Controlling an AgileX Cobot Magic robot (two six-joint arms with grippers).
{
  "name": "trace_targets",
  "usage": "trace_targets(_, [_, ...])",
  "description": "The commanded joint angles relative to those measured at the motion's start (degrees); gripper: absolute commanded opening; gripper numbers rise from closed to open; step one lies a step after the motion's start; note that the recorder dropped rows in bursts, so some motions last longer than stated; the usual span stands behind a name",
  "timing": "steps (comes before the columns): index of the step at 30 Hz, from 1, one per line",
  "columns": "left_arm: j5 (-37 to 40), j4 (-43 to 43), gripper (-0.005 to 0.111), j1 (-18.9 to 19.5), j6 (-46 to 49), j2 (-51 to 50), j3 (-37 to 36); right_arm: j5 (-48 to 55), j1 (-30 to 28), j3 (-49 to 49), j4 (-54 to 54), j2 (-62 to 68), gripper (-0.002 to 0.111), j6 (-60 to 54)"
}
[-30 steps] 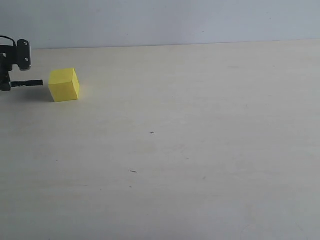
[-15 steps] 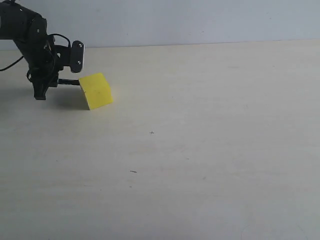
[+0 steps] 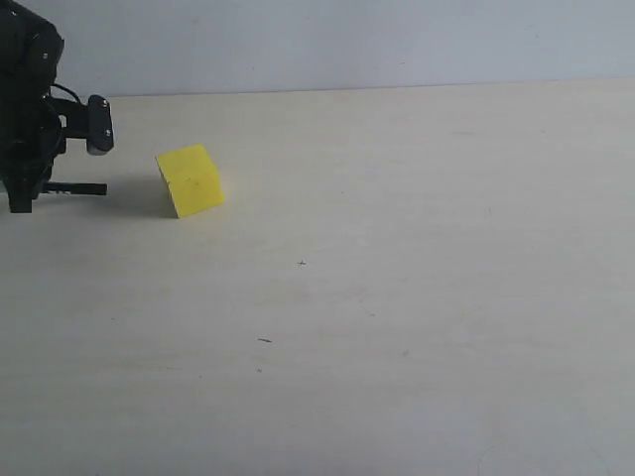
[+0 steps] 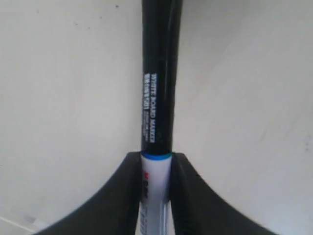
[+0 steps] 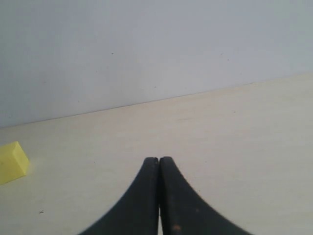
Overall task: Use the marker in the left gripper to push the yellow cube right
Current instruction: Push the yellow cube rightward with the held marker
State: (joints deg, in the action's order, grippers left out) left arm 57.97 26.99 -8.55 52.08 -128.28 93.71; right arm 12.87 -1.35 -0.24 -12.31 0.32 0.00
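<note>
left gripper [image 4: 156,164]: jaws clamped tight on the marker [image 4: 157,98], pinching the white barrel right at the blue ring, black cap sticking out ahead. right gripper [image 5: 159,164]: jaws pressed together, nothing in them. The marker lies roughly level, low over the tabletop [image 3: 397,297]. Its tip points at the yellow cube [image 3: 190,180] with a clear gap between them, no contact. The cube sits far left, towards the back edge, near the left arm.

Risks, my read: the cube's near face is skewed to the marker axis, so an off-centre hit likely spins it instead of sliding it right. Hit too high and it tips. The smooth barrel could slip back through the jaws under load.

Cube look: plain bright yellow, sharp edges, no marks. Yawed or slightly tipped, can't tell which.
</note>
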Motion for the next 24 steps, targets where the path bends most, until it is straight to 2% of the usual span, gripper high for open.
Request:
trace_targets(1, [1.3, -5.3, 0.0, -1.1, -1.8, 0.7, 0.3, -0.3, 0.0, 0.2, -0.1, -0.2, 0.0, 0.0])
trace_targets(7, [-1.3, -10.5, 0.0, -6.3, -1.7, 0.7, 0.3, -0.3, 0.0, 0.2, -0.1, -0.2, 0.0, 0.0])
trace_targets(12, [-1.8, -5.9, 0.0, -10.0, -3.8, 0.7, 0.3, -0.3, 0.0, 0.2, -0.1, -0.2, 0.0, 0.0])
trace_targets(16, [-1.6, 0.0, 0.0, -9.7, -12.2, 0.8, 0.3, -0.3, 0.0, 0.2, -0.1, -0.2, 0.0, 0.0])
trace_targets(24, [-1.0, -1.0, 0.0, -6.8, -13.5, 2.6, 0.3, -0.3, 0.0, 0.2, -0.1, -0.2, 0.0, 0.0])
